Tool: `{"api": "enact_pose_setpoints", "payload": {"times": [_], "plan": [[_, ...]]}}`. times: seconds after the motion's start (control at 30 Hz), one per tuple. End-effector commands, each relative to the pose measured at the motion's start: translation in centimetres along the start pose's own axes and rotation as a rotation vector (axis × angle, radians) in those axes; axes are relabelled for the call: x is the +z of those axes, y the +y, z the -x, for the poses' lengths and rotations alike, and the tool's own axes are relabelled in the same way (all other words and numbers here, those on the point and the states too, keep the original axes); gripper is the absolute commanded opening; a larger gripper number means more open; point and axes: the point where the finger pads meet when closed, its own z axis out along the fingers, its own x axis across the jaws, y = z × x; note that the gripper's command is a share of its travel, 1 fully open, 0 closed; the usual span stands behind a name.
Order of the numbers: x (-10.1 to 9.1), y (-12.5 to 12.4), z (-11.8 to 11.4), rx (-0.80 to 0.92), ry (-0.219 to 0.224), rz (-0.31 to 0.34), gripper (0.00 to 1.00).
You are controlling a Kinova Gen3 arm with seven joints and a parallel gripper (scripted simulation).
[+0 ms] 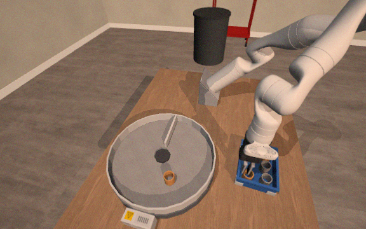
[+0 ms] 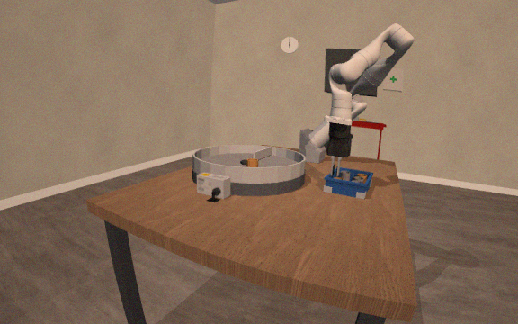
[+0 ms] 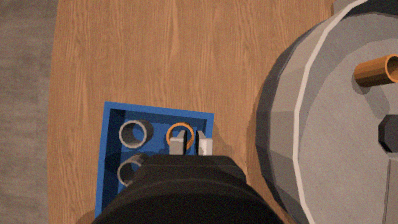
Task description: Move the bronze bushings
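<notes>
A bronze bushing [image 1: 169, 182] [image 2: 253, 163] [image 3: 372, 72] stands upright on the turntable's grey disc [image 1: 132, 152] [image 3: 330, 165], away from the dark hub [image 1: 162, 155] [image 3: 390, 134]. My gripper [image 1: 246, 172] [image 2: 336, 175] [image 3: 191, 138] points down into the blue crate [image 1: 256, 186] [image 2: 346, 187] [image 3: 160, 109], partly open. Its fingers straddle one wall of an upright bronze bushing [image 1: 249, 178] [image 3: 180, 125], one over its bore and one outside; I see a gap and no firm grip. Two steel bushings [image 1: 266, 182] [image 1: 266, 170] [image 3: 121, 135] stand beside it. Another bronze piece shows behind them, mostly hidden.
The turntable has a raised rim [image 1: 215, 156] [image 2: 268, 173] [image 3: 298, 120] and a divider wall [image 1: 171, 130] from near the hub to the rim. A white control box [image 1: 138, 219] [image 2: 213, 185] sits at its front. The crate walls stand close around the fingers.
</notes>
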Motion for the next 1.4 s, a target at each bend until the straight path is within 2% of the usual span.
{"api": "enact_pose_setpoints", "payload": {"times": [0.0,1.37], "plan": [[-0.04,-0.29,0.02,-0.002,-0.003,-0.007,0.36],[0.62,-0.29,0.02,-0.001,-0.003,-0.006,0.36]]}}
